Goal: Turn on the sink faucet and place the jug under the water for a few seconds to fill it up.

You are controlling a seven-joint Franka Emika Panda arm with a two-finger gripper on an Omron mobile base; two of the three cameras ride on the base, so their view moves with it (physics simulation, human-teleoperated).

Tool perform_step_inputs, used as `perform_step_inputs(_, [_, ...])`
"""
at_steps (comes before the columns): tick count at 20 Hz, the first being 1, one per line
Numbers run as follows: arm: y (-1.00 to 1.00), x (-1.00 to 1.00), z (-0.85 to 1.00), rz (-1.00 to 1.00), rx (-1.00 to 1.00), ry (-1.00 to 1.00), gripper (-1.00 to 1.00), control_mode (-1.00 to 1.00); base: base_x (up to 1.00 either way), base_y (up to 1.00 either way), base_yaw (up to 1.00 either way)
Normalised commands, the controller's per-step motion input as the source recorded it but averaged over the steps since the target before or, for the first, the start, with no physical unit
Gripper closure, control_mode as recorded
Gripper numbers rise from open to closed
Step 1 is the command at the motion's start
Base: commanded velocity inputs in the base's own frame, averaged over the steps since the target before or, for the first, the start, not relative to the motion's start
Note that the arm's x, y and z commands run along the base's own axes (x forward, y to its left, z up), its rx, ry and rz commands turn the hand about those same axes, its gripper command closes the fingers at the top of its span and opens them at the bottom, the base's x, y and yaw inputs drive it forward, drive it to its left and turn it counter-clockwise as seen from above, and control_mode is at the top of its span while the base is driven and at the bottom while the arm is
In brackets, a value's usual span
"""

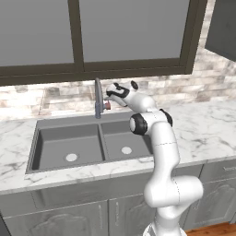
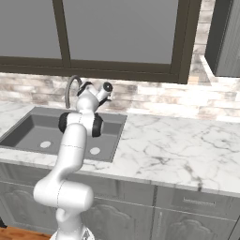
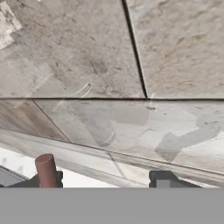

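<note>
Step in hand looks like the first one, turning on the faucet [image 1: 98, 97]: the arm is stretched over the sink [image 1: 69, 143] toward the back wall, with the pincer [image 1: 109, 105] right at the reddish-brown lever [image 1: 107, 105] on the side of the slim grey spout. In the hand view the lever [image 3: 46, 170] stands just beside the left dark fingertip [image 3: 26, 183], apparently on its inner side, with the other fingertip [image 3: 162, 178] well apart from it, so the fingers are clearly spread with a wide gap between them and nothing is clamped; whether the left tip actually touches the lever cannot be told. No water stream is visible from the spout and both sink bowls look dry, drains [image 1: 71, 157] bare, so the faucet seems still off. The right base view shows the curved spout [image 2: 70, 89] just left of the hand, against the tiled backsplash [image 2: 154, 101]. Cannot place the jug, so filling is not started; task is early. Next move, as a judgement: push or nudge the lever sideways with a finger, or close on it, until water runs, then back off, find the jug and grasp it. Risk: the tip slipping past the small lever. Marble desk [image 2: 178, 140] around the sink stays out of the action for this step
</note>
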Motion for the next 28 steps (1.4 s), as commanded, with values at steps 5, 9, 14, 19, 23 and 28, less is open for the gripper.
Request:
perform_step_inputs(5, [0.0, 0.0, 0.0, 0.0, 0.0, 0.0, 1.0, -1.0, 0.0, 0.0, 0.0])
perform_step_inputs(9, [0.0, 0.0, 0.0, 0.0, 0.0, 0.0, 1.0, -1.0, 0.0, 0.0, 0.0])
perform_step_inputs(14, [-0.01, 0.0, 0.0, 0.0, 0.0, 0.0, 1.0, -1.0, 0.0, 0.0, 0.0])
perform_step_inputs(19, [-0.17, 0.0, 0.0, 0.0, 0.0, 0.0, 1.0, -1.0, 0.0, 0.0, 0.0])
perform_step_inputs(23, [-0.29, 0.0, 0.0, 0.0, 0.0, 0.0, 1.0, -1.0, 0.0, 0.0, 0.0])
perform_step_inputs(28, [-0.35, 0.0, 0.0, 0.0, 0.0, 0.0, 1.0, -1.0, 0.0, 0.0, 0.0])
